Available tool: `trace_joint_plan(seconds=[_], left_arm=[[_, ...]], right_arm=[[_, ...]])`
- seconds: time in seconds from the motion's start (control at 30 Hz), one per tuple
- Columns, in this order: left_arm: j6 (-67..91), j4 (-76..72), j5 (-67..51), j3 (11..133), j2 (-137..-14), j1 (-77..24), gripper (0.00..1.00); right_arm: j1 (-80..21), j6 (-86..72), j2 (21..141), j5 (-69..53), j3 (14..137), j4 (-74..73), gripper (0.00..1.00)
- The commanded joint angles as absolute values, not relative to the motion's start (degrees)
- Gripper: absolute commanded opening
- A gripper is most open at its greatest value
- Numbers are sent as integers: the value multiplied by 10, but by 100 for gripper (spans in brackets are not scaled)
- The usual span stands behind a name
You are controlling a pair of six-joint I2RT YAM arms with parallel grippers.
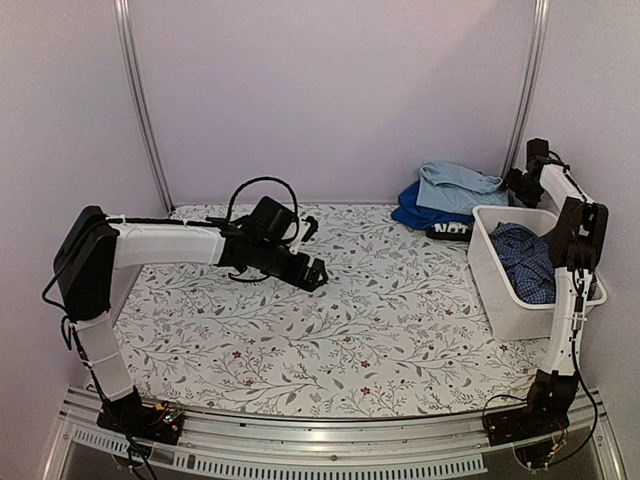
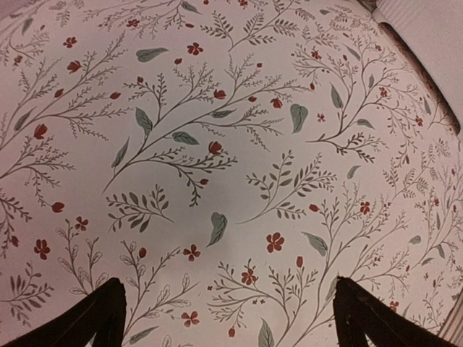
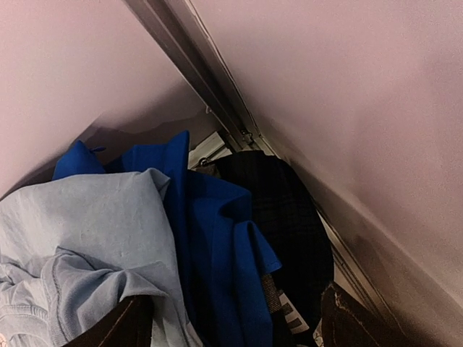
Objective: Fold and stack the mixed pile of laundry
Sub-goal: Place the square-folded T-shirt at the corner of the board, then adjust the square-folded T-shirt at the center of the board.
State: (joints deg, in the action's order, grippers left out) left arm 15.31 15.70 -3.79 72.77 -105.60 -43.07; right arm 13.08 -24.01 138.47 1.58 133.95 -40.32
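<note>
Against the far wall, your folded garments lie stacked; left and right jaws gape empty.

royal blue garment point(image 1: 413, 215): mostly under pale blue garment point(image 1: 456, 185) | dark check garment point(image 1: 525, 258): partly behind right arm point(image 1: 571, 300)

Spread fingers point(image 3: 126, 325) of the right gripper point(image 3: 235, 329) frame the stack: pale blue garment point(image 3: 87, 238) toward its left, royal blue garment point(image 3: 217, 238) between, dark plaid garment point(image 3: 289, 217) right, metal rail point(image 3: 210, 94) beyond.
</note>
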Motion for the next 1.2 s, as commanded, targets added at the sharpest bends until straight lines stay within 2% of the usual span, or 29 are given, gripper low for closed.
trace_joint_plan(seconds=[0.0, 0.17, 0.3, 0.43, 0.63, 0.7, 0.77, 0.87, 1.03, 1.17], left_arm=[[158, 161, -54, 739, -1047, -425, 100], [158, 159, -60, 740, -1049, -426, 100], [158, 161, -64, 749, -1057, -426, 100], [162, 161, -67, 754, -1060, -425, 100], [162, 162, -65, 751, -1056, -426, 100], [162, 163, -64, 751, -1056, -425, 100], [165, 162, -63, 750, -1055, -425, 100], [172, 160, -62, 748, -1054, -426, 100], [179, 159, -57, 741, -1047, -426, 100], [181, 158, -51, 736, -1044, -426, 100]], right_arm=[[131, -221, 1340, 29, 1332, -411, 79], [95, -118, 1307, 119, 1324, -434, 81], [79, -108, 1260, 199, 1266, -422, 83], [78, -111, 1232, 200, 1257, -423, 85], [64, -104, 1212, -38, 1276, -397, 60], [57, -126, 1233, -101, 1304, -428, 48], [44, -144, 1266, -138, 1327, -461, 35], [23, -165, 1299, -156, 1324, -471, 23], [5, -177, 1334, -132, 1324, -469, 18], [4, -174, 1353, -106, 1322, -452, 18]])
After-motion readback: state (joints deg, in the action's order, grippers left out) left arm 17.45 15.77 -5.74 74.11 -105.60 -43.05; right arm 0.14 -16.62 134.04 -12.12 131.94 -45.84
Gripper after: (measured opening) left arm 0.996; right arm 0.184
